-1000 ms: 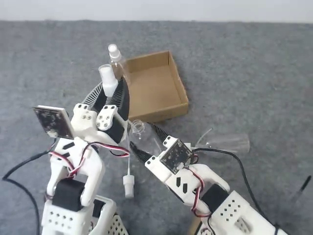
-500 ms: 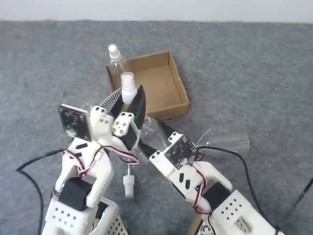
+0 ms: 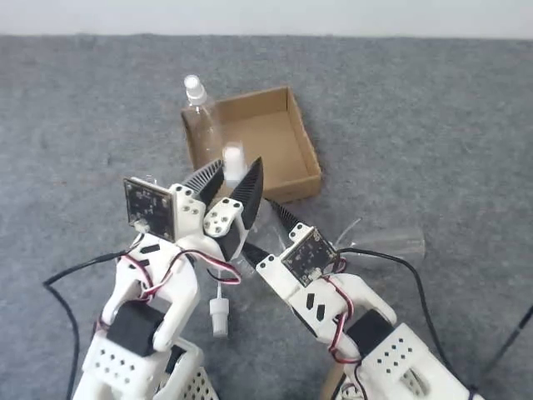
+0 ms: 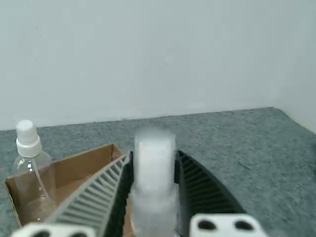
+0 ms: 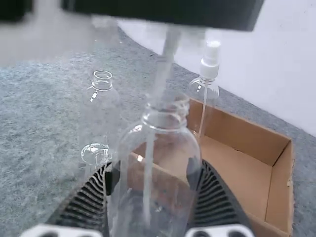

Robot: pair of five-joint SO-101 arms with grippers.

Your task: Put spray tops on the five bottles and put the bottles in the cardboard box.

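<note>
My left gripper (image 3: 236, 167) is opening around a white spray top (image 3: 234, 157), upright (image 4: 154, 168) between its fingers. Just below it, my right gripper (image 3: 255, 225) is shut on a clear open bottle (image 5: 153, 163). The top's dip tube (image 5: 160, 74) hangs down into that bottle's neck; the cap sits above the neck. The cardboard box (image 3: 287, 171) lies just beyond both grippers. A capped bottle (image 3: 196, 98) stands at the box's far left corner (image 4: 28, 163).
A loose spray top (image 3: 218, 312) lies on the grey carpet between the arm bases. A clear bottle (image 3: 391, 242) lies on its side to the right. Two uncapped bottles (image 5: 101, 96) (image 5: 95, 153) stand beside the held one. Cables trail near both bases.
My left gripper carried the spray top back from the box's far left corner, toward the right arm and lower, over the held bottle. The right gripper shifted slightly toward it.
</note>
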